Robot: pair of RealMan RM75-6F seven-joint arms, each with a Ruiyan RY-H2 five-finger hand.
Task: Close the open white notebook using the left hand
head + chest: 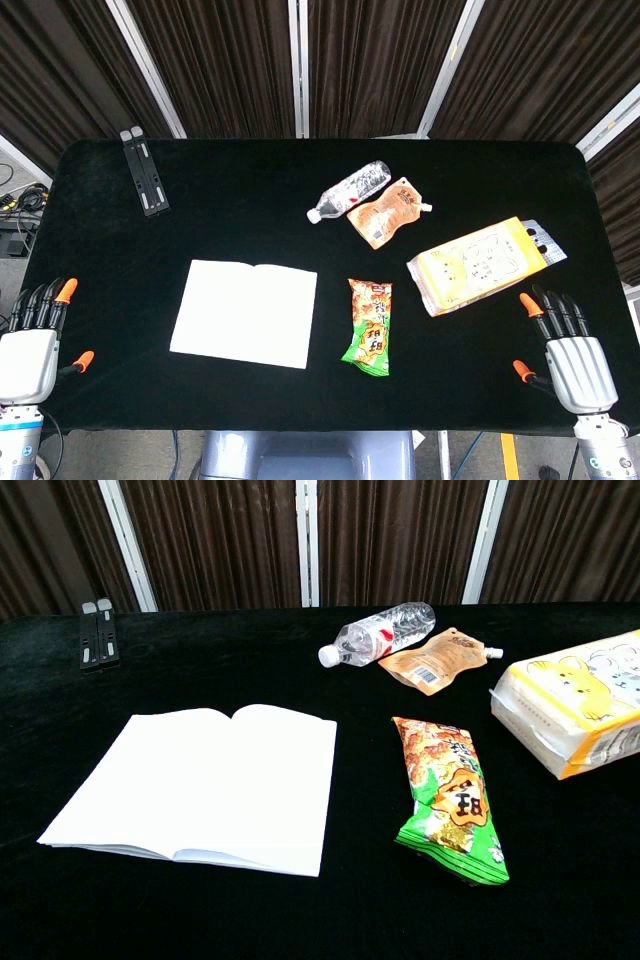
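Dark pleated curtains point(370, 60) with pale vertical strips are hanging behind a black cloth-covered worktop point(240, 190) that is filling most of both views.

Lying left of centre, toward the near edge, the white notebook point(245, 312) is sitting open and flat, both blank pages facing up and the spine fold running away from the robot. In the chest view the notebook point(205, 785) is showing a slight hump at the fold, and the page edges are stacking visibly along its near side. Nothing is touching it.

Over on the right half, a yellow and white package point(478, 265) printed with a cartoon is lying at an angle near the right edge. Just right of the notebook, but apart from it, a green and orange snack bag point(369, 326) is lying lengthwise. Farther back, a clear plastic bottle point(349, 191) with a white cap is lying on its side, and an orange spouted pouch point(389, 212) is resting just beside it, nearly touching. At the far left corner a black folded stand point(145, 170) is lying flat, well apart from everything else.

At the near left corner, the left hand point(30, 345) is hovering at the worktop's edge, well apart from the notebook, its orange-tipped fingers point(65, 291) stretching out and spread, holding nothing. At the near right corner, the right hand point(565, 345) is mirroring it, fingers apart and empty, just below the yellow package. Neither hand is showing in the chest view.
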